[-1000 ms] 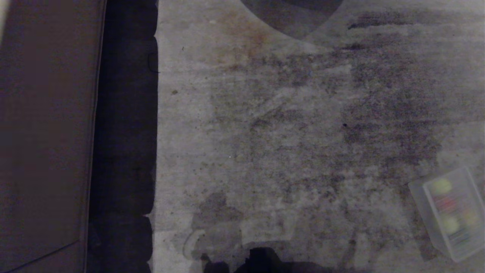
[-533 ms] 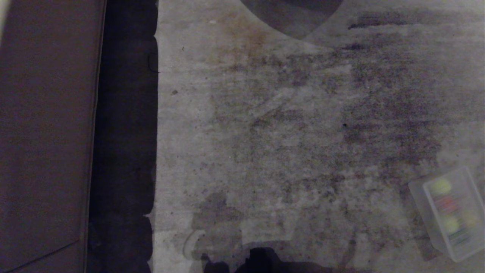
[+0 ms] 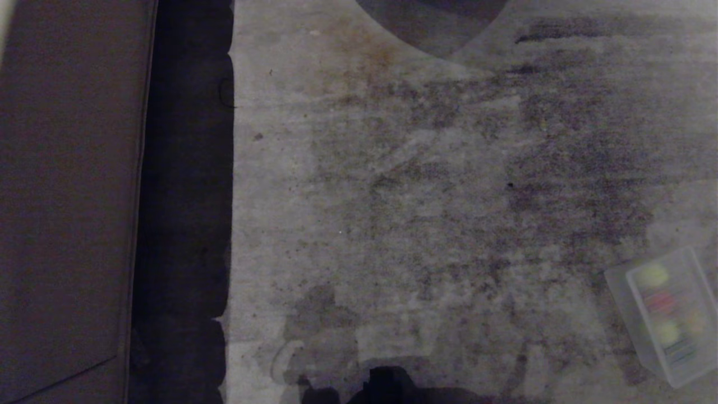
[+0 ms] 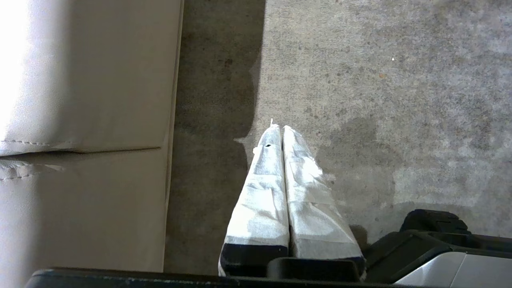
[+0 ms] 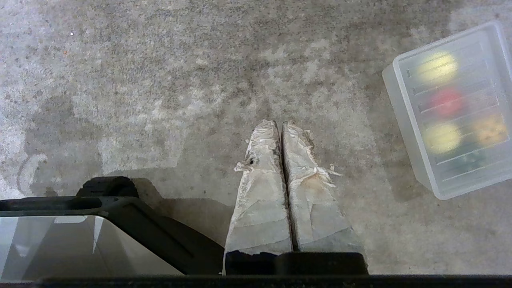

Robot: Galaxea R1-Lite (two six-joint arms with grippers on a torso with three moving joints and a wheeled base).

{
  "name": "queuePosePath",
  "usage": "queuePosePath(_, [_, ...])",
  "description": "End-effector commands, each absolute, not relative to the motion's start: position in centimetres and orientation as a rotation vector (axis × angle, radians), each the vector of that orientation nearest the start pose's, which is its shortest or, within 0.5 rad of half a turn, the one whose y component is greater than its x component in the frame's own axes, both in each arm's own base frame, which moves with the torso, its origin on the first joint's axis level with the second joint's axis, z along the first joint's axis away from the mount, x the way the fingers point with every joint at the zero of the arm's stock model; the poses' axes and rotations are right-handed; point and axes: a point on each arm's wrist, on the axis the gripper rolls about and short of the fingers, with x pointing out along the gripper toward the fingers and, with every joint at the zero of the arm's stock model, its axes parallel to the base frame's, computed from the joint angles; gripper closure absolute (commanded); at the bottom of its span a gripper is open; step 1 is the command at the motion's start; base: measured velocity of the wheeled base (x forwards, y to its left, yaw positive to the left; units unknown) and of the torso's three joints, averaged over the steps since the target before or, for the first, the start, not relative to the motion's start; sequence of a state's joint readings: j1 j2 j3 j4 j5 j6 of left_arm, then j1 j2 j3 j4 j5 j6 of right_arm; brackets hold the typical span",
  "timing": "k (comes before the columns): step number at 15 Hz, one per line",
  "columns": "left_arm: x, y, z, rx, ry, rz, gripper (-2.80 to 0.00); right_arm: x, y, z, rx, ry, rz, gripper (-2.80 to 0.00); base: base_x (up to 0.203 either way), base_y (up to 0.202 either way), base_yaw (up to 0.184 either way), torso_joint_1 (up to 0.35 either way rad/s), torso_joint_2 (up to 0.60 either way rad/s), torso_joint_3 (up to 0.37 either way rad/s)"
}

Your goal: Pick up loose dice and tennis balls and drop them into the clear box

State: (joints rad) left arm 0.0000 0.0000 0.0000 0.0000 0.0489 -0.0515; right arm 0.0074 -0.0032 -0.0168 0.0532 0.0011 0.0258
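Clear box (image 5: pixel 404 108) is sitting on the concrete floor (image 5: pixel 160 80), off to the outer side of my right gripper (image 5: pixel 280 126) and a bit ahead of its tips, well apart from them, nothing touching. It's lying flat with the whitish ribbed lid on top. Its long axis is running roughly the same way my right fingers are pointing, just skewed a little, so the far short end is leaning in slightly toward my finger line and the near end is angling away. Through the lid I'm making out two yellow-green tennis balls (image 5: pixel 437 67), one toward the far end and one nearer, with a red die (image 5: pixel 448 102) between them and a tan or yellow one (image 5: pixel 490 130) beside the nearer ball. Everything in there is blurry, so I can't read pips.

My right gripper's jaws are pressed together, the wrapped fingers (image 5: pixel 260 188) touching along their length, holding nothing, hanging over bare floor.

My left gripper (image 4: pixel 282 128) is doing the same: jaws closed tight, white-wrapped fingers (image 4: pixel 264 188) side by side, empty. A beige sofa (image 4: pixel 92 120) is sitting off to its outer side, with a dark shadowed strip of floor between it and my fingers.

In the head view the box (image 3: pixel 617 292) is showing low on the right, and neither arm is showing there.
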Motion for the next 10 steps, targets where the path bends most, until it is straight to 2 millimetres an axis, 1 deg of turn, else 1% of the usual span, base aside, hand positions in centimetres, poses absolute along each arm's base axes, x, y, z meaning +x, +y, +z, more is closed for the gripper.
queuePosePath(1, [-2.26,0.11,7.51,-0.054,0.002,0.049,0.00,-2.42,-0.02,7.46,0.027,0.037,0.009,0.00,0.000,0.000,0.000,0.000,0.00,0.000])
queuePosePath(4, [-2.26,0.11,7.51,-0.054,0.002,0.049,0.00,-2.42,-0.02,7.46,0.027,0.037,0.010,0.00,0.000,0.000,0.000,0.001,0.00,0.047])
queuePosePath(10, [-2.26,0.11,7.51,-0.049,0.002,0.048,0.00,-2.42,-0.02,7.46,0.027,0.037,0.009,0.00,0.000,0.000,0.000,0.001,0.00,0.189])
